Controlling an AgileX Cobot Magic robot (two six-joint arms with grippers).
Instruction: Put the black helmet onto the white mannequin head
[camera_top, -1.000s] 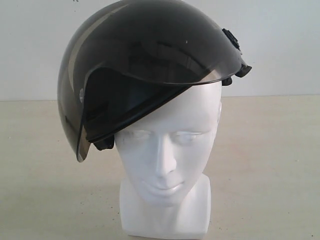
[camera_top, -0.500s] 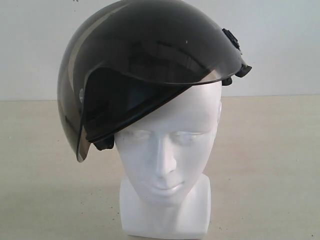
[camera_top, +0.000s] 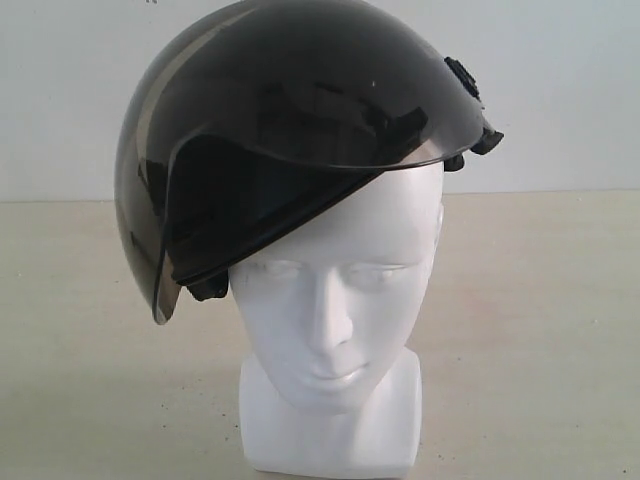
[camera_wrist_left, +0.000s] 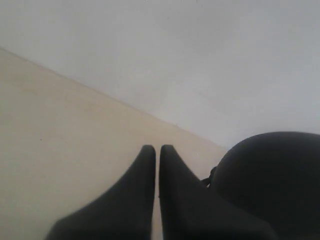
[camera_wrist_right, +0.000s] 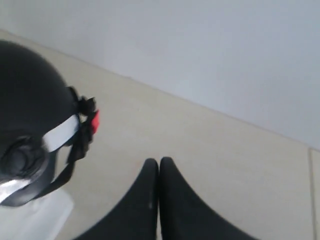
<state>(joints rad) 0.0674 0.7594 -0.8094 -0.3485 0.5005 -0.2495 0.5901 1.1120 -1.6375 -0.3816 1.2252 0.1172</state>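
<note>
A pale surface (camera_top: 540, 330) meets a white wall (camera_top: 560, 90); over it the left claw (camera_wrist_left: 157, 150) and right claw (camera_wrist_right: 159, 162) hang pinched together, empty, either side of the helmet (camera_top: 280, 90). It sits tilted on the white head (camera_top: 335, 290), lower at left. It is likely a stiff, slick, light shell, best taken by the rim.

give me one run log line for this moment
black helmet: resting tilted on white mannequin head | left gripper: shut, holds nothing | right gripper: shut, holds nothing
</note>
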